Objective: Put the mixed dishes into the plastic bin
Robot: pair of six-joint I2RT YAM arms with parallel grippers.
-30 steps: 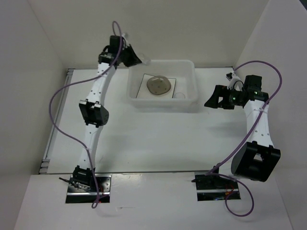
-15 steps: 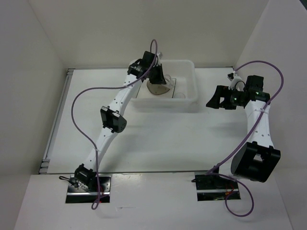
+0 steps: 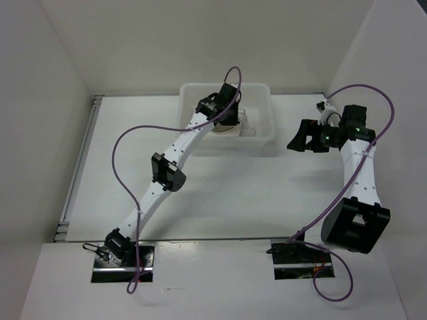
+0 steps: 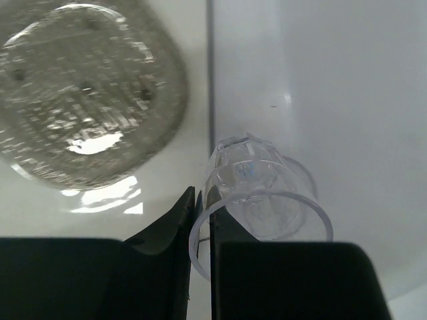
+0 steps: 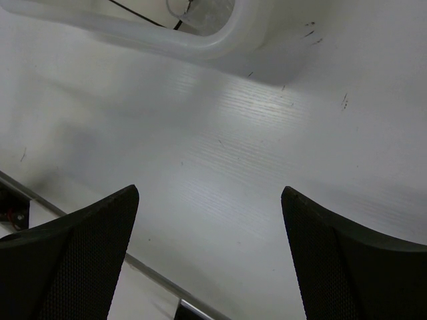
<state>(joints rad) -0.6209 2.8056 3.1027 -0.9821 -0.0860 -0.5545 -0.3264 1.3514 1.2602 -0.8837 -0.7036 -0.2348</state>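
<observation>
The translucent white plastic bin (image 3: 260,143) stands at the back middle of the table. My left gripper (image 3: 231,115) reaches down into it. In the left wrist view my left gripper (image 4: 203,220) is shut on the rim of a small clear glass cup (image 4: 260,190), held low over the bin's floor (image 4: 347,100). Beside it lies the square white plate (image 4: 195,40) with its thin dark edge, and a greyish translucent saucer (image 4: 80,93) rests on the plate. My right gripper (image 3: 298,139) is open and empty to the right of the bin, above the table (image 5: 208,193).
The bin's rounded corner (image 5: 220,37) shows at the top of the right wrist view. White walls close in the table at the back and both sides. A metal rail (image 3: 77,167) runs along the table's left edge.
My left arm has swung right from the bin's back left corner and down into the bin, carrying the cup. The right arm has not moved.
</observation>
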